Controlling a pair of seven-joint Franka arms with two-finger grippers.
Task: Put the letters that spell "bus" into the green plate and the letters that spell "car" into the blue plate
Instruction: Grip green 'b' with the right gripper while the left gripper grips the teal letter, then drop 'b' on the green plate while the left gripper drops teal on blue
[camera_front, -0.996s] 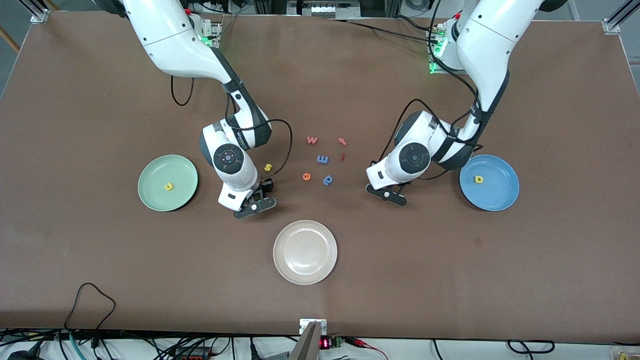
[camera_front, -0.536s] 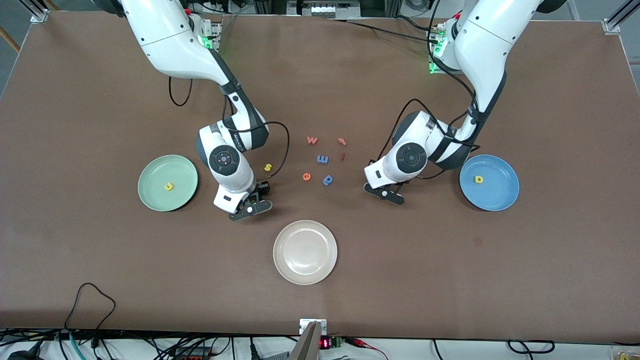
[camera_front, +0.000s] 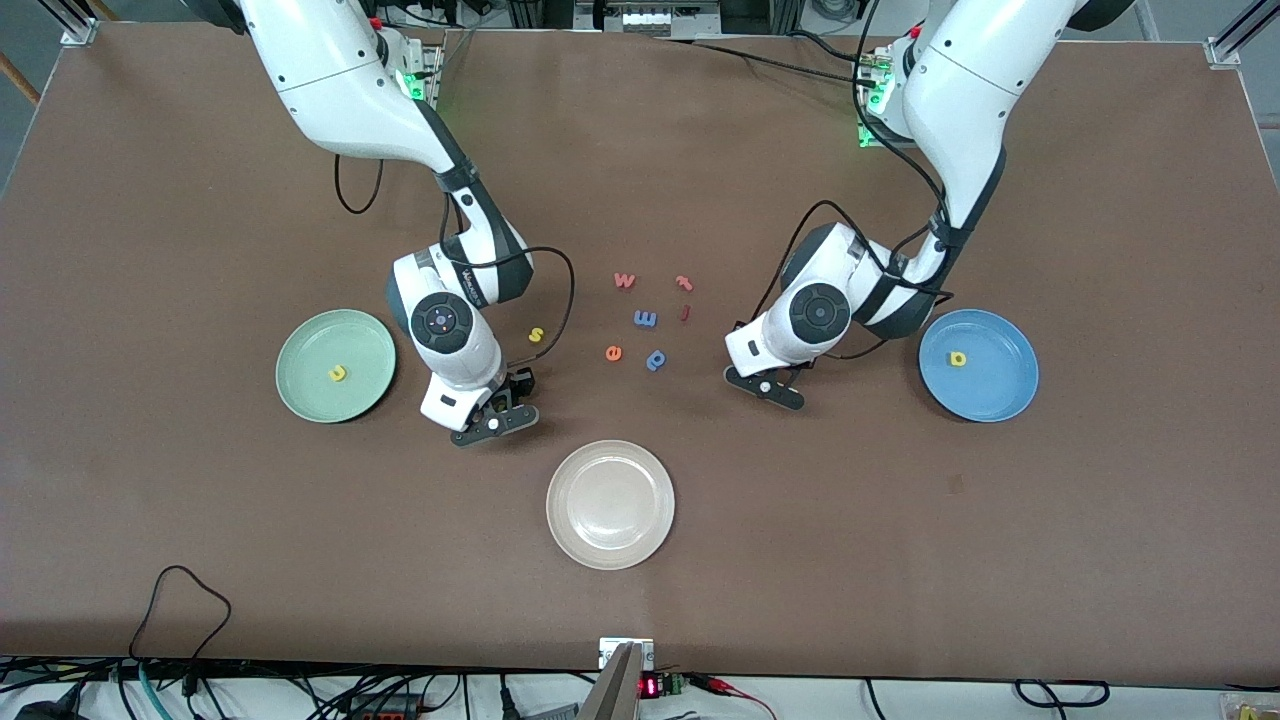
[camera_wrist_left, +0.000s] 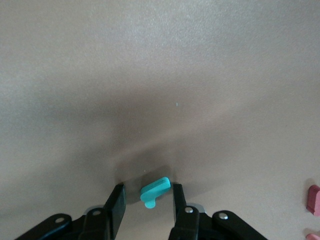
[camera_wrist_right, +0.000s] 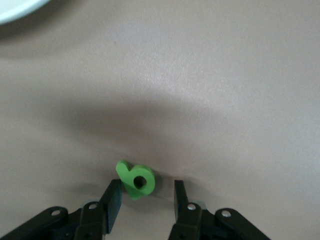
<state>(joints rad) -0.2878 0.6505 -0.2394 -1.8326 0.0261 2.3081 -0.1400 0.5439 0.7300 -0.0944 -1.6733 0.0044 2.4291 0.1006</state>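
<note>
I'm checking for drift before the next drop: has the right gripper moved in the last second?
Yes. The right gripper has shifted toward the green plate, away from the yellow "s" lying on the table.

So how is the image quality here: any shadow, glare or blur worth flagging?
Front view: even light, sharp, slight sheen on the white plate. Left wrist view: the left hand casts a broad soft shadow around the teal letter. Right wrist view: the same dark patch above the green letter, with a plate rim blurred at the corner.
</note>
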